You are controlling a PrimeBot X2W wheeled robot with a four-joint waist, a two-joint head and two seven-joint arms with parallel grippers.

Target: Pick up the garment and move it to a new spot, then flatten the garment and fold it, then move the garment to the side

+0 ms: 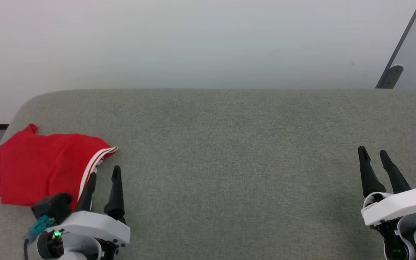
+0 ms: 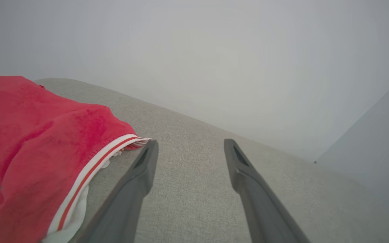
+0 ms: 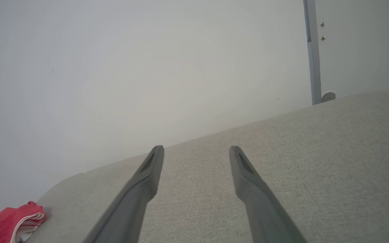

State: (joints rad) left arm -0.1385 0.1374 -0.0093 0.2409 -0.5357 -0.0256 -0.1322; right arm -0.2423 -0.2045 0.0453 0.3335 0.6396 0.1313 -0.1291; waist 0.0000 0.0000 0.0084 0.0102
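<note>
a: head view first; where is the garment [image 1: 38, 166]?
b: far left of the grey padded surface [image 1: 229, 162], a compact red bundle, striped trim [image 1: 94, 162] toward the middle; the left gripper [image 1: 104, 171] sits just beside that trim, jaws parted, empty; the right gripper [image 1: 372, 150] is well apart at the far right, jaws parted too, holding nothing.
a: left wrist view?
b: the left gripper [image 2: 191, 143] is spread over bare surface; the garment [image 2: 29, 135] lies just left of it, layered, a white edge [image 2: 76, 216] under the trim; whether gripper and trim touch, i cannot tell.
a: right wrist view?
b: the right gripper [image 3: 197, 148] is spread over bare surface; the garment [image 3: 8, 222] is a small red heap in the lower left corner.
a: how far along?
b: hard to call; off to the side and doubled over, it could be a finished fold set aside; rumpled as it is, it could equally be untouched, with pickup, flattening, folding and moving aside all left.
</note>
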